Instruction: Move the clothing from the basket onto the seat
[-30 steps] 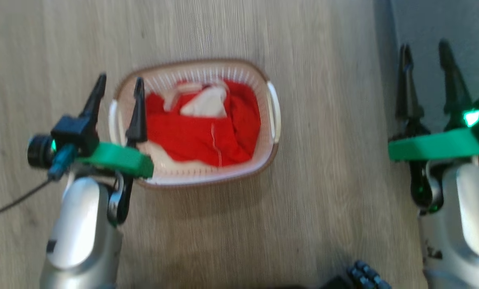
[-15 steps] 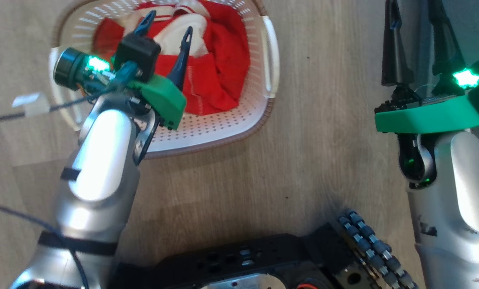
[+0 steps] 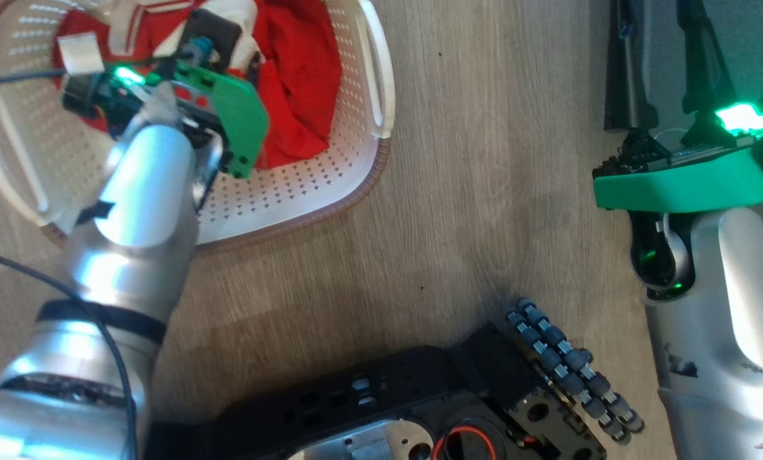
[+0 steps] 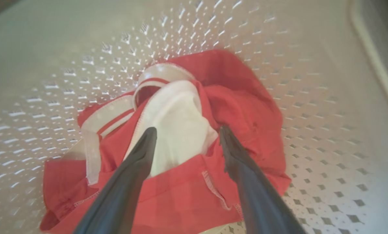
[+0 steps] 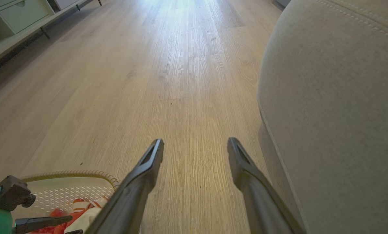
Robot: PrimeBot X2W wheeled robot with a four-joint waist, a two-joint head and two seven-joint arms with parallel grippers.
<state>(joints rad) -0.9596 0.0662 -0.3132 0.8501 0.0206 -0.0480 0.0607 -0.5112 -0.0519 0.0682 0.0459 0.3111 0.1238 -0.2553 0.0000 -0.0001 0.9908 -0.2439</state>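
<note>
The red clothing (image 3: 295,76) lies bunched in the cream basket (image 3: 362,166) at the upper left of the head view. My left gripper (image 4: 186,131) reaches down into the basket, open, with its fingers astride a white fold of the clothing (image 4: 259,107). The perforated basket wall (image 4: 311,97) surrounds the pile. My right gripper (image 5: 195,143) hangs open and empty over the wooden floor, beside the grey seat (image 5: 337,97). The basket rim (image 5: 73,175) and a bit of the clothing (image 5: 83,208) sit at the lower left of the right wrist view.
My black wheeled base (image 3: 420,409) fills the bottom of the head view. Wooden floor (image 3: 484,191) separates the basket from the seat edge (image 3: 758,38). A low shelf unit (image 5: 18,19) stands far back on the left.
The head camera has tilted down and the basket has slid up-left in view. My left gripper has dropped deeper into the basket onto the clothing. The right arm has moved down.
</note>
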